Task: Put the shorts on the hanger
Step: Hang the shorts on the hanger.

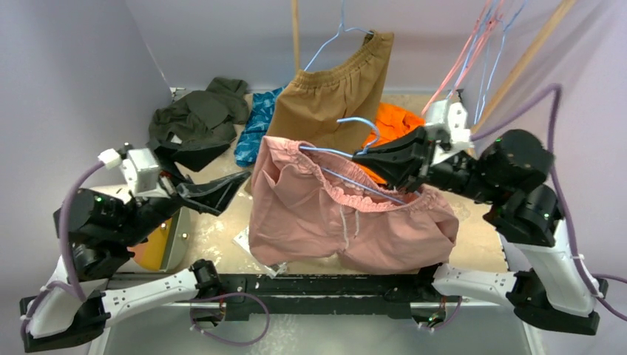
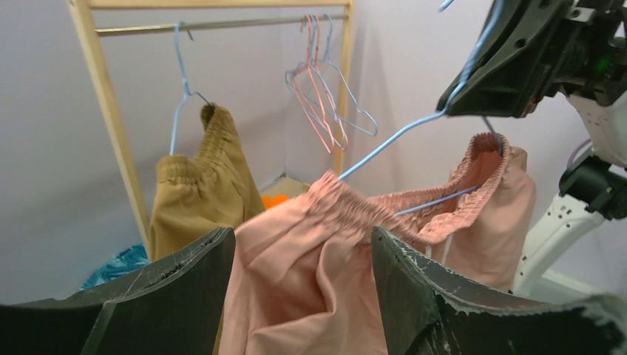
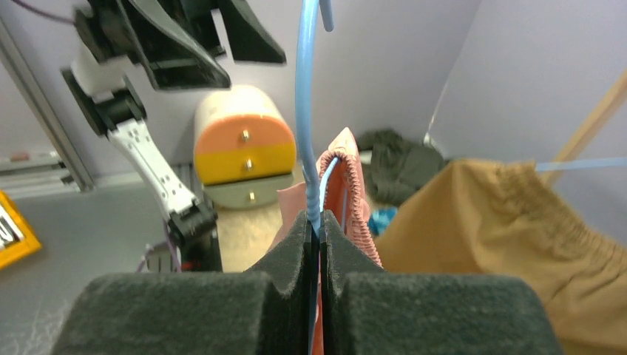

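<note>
The dusty-pink shorts [image 1: 333,214] hang from the light-blue wire hanger [image 1: 347,177], whose wire runs through the gathered waistband. My right gripper [image 1: 366,159] is shut on the hanger's twisted neck and holds it above the table; in the right wrist view the blue wire [image 3: 307,111] rises from between the pads. My left gripper [image 1: 240,181] is open and empty, just left of the shorts. In the left wrist view the shorts [image 2: 310,281] fill the gap between my fingers [image 2: 421,296], apart from them.
Tan-brown shorts [image 1: 333,92] hang on another blue hanger on the wooden rack behind. An orange garment [image 1: 395,122], a dark green garment [image 1: 200,115] and a blue patterned cloth [image 1: 255,122] lie at the back. Pink and blue hangers [image 2: 325,96] hang on the rail. An orange-yellow drawer box [image 3: 244,144] stands left.
</note>
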